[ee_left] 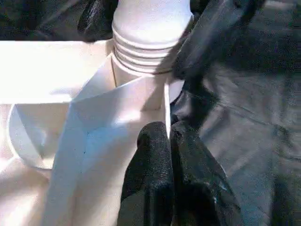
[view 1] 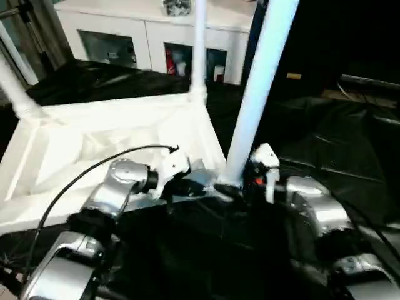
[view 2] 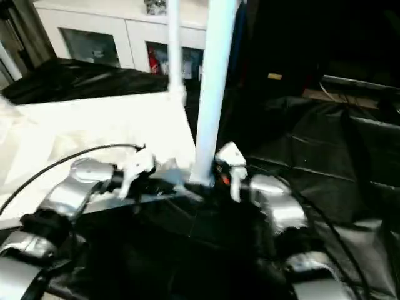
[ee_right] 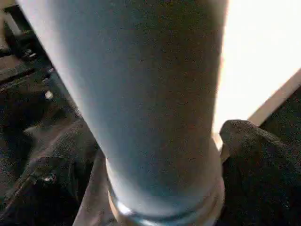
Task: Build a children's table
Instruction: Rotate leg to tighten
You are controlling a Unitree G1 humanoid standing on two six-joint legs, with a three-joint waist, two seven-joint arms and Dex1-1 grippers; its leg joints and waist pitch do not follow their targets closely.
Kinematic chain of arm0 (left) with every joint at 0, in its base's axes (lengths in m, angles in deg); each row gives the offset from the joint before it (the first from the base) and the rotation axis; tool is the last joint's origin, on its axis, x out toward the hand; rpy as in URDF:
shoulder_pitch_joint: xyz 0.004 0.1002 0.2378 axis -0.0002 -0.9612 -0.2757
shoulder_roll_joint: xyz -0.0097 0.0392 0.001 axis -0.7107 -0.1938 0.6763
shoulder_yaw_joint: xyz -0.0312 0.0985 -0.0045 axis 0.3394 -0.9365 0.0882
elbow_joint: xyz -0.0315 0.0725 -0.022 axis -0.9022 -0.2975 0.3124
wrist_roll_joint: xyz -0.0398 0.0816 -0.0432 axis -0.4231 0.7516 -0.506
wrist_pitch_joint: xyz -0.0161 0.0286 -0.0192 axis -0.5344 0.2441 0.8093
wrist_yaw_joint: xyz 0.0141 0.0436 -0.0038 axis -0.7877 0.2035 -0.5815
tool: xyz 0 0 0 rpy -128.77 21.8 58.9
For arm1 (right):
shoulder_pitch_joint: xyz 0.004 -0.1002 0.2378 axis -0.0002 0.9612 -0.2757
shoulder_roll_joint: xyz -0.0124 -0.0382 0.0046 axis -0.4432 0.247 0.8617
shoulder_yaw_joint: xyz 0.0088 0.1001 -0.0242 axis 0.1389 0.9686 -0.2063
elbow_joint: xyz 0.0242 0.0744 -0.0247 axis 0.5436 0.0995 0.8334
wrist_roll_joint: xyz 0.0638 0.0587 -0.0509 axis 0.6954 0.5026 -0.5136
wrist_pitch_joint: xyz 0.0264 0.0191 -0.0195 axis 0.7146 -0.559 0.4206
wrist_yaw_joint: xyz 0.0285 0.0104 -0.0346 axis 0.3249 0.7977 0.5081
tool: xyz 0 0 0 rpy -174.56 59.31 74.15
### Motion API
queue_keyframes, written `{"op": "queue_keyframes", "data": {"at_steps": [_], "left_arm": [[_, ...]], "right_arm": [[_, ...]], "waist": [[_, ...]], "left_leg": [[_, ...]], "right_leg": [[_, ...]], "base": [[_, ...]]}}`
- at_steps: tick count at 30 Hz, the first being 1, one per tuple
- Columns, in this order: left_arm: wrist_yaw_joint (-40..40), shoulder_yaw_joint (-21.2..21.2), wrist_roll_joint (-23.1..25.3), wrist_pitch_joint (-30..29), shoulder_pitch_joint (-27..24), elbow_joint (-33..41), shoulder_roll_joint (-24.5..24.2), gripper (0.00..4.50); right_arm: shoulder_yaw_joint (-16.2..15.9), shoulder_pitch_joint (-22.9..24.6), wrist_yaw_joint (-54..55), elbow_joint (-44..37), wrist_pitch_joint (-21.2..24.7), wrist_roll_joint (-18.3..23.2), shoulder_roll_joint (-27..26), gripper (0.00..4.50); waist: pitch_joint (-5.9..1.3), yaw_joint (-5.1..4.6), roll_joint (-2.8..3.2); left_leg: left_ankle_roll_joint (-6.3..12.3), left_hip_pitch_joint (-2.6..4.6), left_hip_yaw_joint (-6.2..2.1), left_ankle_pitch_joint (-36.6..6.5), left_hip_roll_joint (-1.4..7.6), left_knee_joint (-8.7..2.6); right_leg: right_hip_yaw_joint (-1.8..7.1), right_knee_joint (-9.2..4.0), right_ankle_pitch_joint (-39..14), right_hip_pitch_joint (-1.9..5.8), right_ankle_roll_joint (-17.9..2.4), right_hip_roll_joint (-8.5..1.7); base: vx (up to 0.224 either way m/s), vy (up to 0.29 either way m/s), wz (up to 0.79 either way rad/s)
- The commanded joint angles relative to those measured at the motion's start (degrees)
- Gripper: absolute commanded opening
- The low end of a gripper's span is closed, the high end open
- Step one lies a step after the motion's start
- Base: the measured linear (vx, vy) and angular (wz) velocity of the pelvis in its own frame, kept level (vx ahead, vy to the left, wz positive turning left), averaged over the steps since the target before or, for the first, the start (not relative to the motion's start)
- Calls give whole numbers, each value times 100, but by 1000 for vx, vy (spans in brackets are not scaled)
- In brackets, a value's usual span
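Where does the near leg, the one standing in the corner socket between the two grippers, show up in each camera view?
Left eye view: near leg rises right of centre, from the tabletop's near corner to the top edge.
Right eye view: same leg, at centre.
Left wrist view: its ribbed foot sits in the corner socket, top centre.
Right wrist view: the leg stands close up, in the middle.
Shared landmark: the corner socket holding it.
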Motion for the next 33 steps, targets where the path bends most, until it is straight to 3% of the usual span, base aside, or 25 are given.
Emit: {"op": "queue_keyframes", "data": {"at_steps": [1, 9, 17, 19, 21, 25, 30, 33], "left_arm": [[-236, -198, -87, 66, -19, 113, 72, 0], [-317, -198, -118, 37, -34, 144, 23, 0], [85, -163, -26, 20, 45, 40, 213, 0], [355, -147, 54, 8, 118, -75, 302, 0], [819, -99, 167, -42, 258, -266, 473, 0], [1577, -9, 295, -178, 481, -524, 758, 0], [2359, 111, 369, -372, 729, -754, 1151, 0], [2362, 82, 354, -341, 771, -761, 1286, 0]], "right_arm": [[-295, 89, -353, -130, 195, 28, -44, 411], [-369, 144, -472, -289, 341, 64, -45, 351], [-226, 160, 101, -157, 283, -44, -314, 285], [-181, 125, 440, -11, 216, -135, -429, 281], [-139, 41, 1012, 247, 121, -290, -606, 277], [-17, -114, 1920, 607, 91, -428, -929, 275], [251, -433, 3344, 1156, 134, -580, -1367, 274], [295, -587, 3510, 1354, 29, -598, -1468, 274]], "waist": [[-327, 22, -7], [-334, 51, -5], [-322, 38, 2], [-306, 21, -5], [-287, 6, -10], [-270, -29, -14], [-288, -60, -8], [-315, -66, -5]], "left_leg": [[445, 10, -97, -724, 289, -384], [393, 17, -98, -644, 289, -382], [311, 20, -103, -733, 288, -396], [245, 33, -109, -905, 279, -407], [119, 60, -123, -1082, 264, -424], [39, 66, -135, -1176, 259, -440], [22, 50, -138, -1079, 244, -435], [119, 28, -133, -923, 237, -416]], "right_leg": [[294, -363, -477, 313, -1553, -421], [296, -354, -417, 308, -1552, -431], [298, -378, -589, 297, -1500, -433], [303, -416, -892, 286, -1434, -440], [313, -496, -1527, 270, -1253, -455], [315, -535, -1854, 242, -1120, -449], [312, -523, -1665, 248, -1117, -443], [311, -493, -1324, 268, -1184, -441]], "base": [[0, 0, 0], [0, 0, 0], [0, 0, 0], [0, 0, 0], [0, 0, 0], [0, 0, 0], [0, 0, 0], [0, 0, 0]]}}
